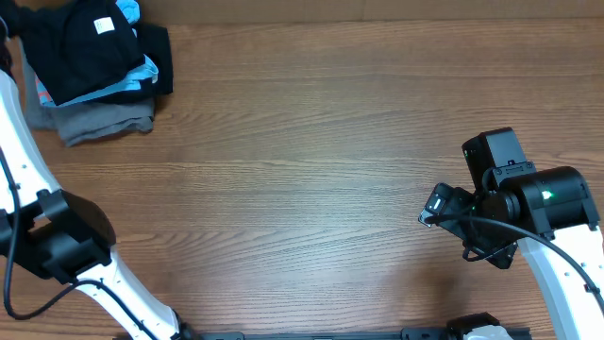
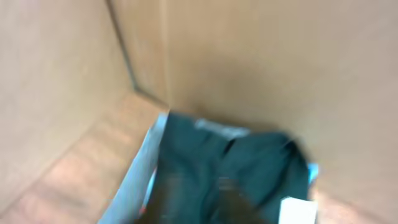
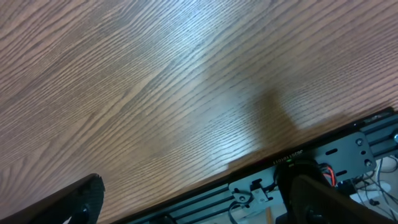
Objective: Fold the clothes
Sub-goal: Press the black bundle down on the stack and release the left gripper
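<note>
The clothes, a black T-shirt (image 1: 80,47) with a small white neck label, lie bunched on top of a pile at the table's far left corner. In the left wrist view, which is smeared by motion, the black T-shirt (image 2: 249,168) fills the lower middle and its white label shows at the bottom right. My left gripper (image 2: 199,211) hangs right over it as dark blurs at the bottom edge, and its jaws cannot be made out. My right gripper (image 1: 436,205) hovers over bare wood at the right, open and with nothing in it (image 3: 199,202).
A light-blue shirt (image 1: 132,80) and a grey folded garment (image 1: 99,121) lie under the black one. The left arm (image 1: 57,236) runs up the table's left edge. The black frame rail (image 3: 323,155) lines the near table edge.
</note>
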`<state>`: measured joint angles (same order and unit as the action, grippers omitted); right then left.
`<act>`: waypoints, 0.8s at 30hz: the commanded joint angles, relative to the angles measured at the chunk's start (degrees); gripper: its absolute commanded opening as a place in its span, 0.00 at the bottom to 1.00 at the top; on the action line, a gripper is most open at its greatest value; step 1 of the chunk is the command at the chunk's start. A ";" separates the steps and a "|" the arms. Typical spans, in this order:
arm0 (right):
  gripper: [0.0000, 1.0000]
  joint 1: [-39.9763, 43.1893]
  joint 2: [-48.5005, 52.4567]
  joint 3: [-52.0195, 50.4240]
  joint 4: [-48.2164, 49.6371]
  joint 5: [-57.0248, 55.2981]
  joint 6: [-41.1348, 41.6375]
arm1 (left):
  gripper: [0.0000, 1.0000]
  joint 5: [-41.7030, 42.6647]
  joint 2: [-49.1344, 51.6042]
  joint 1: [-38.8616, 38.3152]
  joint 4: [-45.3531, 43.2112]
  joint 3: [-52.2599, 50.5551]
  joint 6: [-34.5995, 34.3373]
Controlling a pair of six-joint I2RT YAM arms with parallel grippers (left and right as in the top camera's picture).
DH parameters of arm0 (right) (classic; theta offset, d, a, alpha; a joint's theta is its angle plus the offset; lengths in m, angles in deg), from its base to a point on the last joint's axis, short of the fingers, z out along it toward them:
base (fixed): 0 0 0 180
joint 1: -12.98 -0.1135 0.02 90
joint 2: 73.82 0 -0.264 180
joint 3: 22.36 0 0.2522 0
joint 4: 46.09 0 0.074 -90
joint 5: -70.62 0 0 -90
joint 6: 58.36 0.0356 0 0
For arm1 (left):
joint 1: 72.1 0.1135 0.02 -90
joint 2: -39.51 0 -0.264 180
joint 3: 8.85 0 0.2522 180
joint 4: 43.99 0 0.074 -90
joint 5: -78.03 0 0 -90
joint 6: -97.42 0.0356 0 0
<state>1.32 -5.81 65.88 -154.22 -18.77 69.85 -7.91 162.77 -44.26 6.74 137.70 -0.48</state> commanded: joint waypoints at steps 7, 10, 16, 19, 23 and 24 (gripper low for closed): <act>1.00 0.15 -0.11 1.66 0.15 -2.03 -0.52 | 0.04 -0.22 7.65 -4.68 -7.19 0.50 2.36; 1.00 0.15 -0.11 1.66 0.20 -2.05 -0.52 | 0.04 -0.17 11.65 -5.01 -8.22 0.50 2.38; 1.00 0.15 0.07 1.66 0.17 -2.05 -0.55 | 0.07 0.02 19.58 -4.98 -6.69 0.50 2.34; 1.00 0.15 0.17 1.66 0.42 -2.05 -0.55 | 0.13 0.07 20.85 -5.01 -5.20 0.50 2.23; 1.00 0.15 0.22 1.66 0.61 -2.05 -0.52 | 0.26 1.90 18.91 -5.01 -5.05 1.25 1.66; 1.00 0.15 0.22 1.66 0.61 -2.03 -0.50 | 0.34 2.93 17.90 -5.01 -4.72 1.88 1.44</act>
<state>1.32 -5.66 65.88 -153.87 -19.89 69.48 -7.32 182.72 -49.51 0.89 138.36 1.21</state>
